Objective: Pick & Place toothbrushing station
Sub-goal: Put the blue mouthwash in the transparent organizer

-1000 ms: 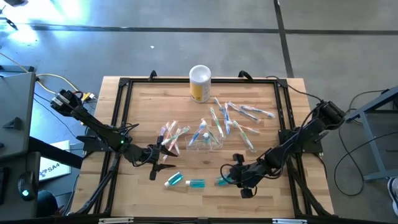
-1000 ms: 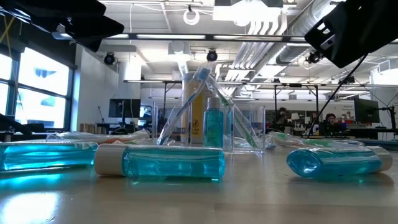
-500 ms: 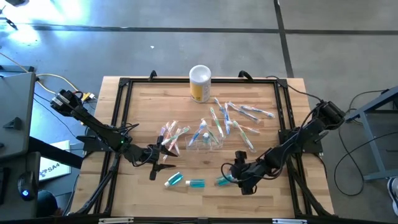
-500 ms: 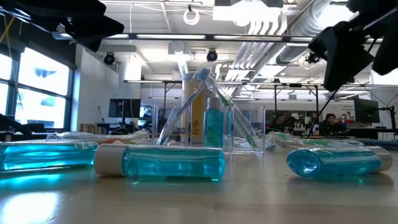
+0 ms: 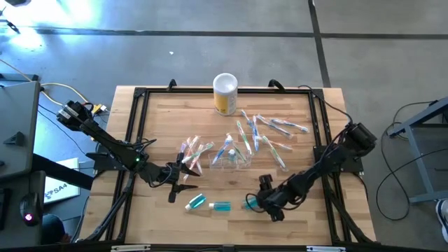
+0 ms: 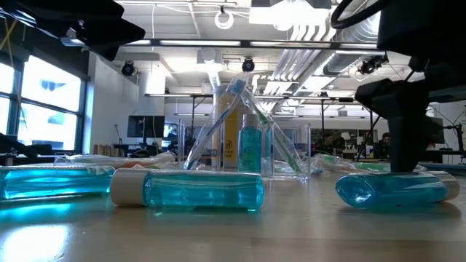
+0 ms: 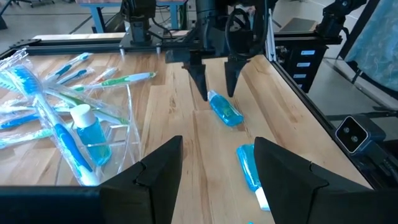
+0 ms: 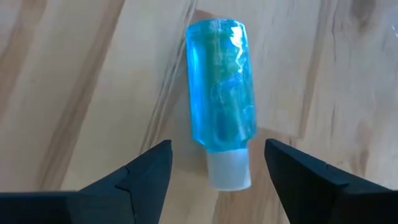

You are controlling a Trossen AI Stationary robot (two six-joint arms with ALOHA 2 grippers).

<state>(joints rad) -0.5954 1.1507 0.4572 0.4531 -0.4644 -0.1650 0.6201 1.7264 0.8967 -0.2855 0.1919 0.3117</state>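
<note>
A teal mouthwash bottle [image 8: 221, 93] with a white cap lies flat on the wooden table near its front edge. My right gripper [image 8: 217, 169] points steeply down over the bottle's cap end, open, with one finger on either side and a gap to each. In the high view this bottle [image 5: 248, 204] lies just left of my right gripper [image 5: 260, 199]. Two more teal bottles [image 5: 197, 203] [image 5: 221, 206] lie to its left. My left gripper [image 5: 180, 183] hovers open and empty above the table. The clear plastic holder [image 5: 234, 159] stands mid-table with a bottle and a toothbrush in it. Loose toothbrushes [image 5: 269, 129] [image 5: 194, 149] lie around it.
A yellow cup with a white top [image 5: 225, 93] stands at the table's far edge. A black frame rail [image 5: 318, 140] runs around the tabletop. In the low view, people sit in the room [image 6: 386, 138] far behind the table.
My right gripper has come down toward the teal bottle and tipped to point more steeply downward; its fingers now stand beside the bottle's cap end. The bottle has stayed where it lay.
</note>
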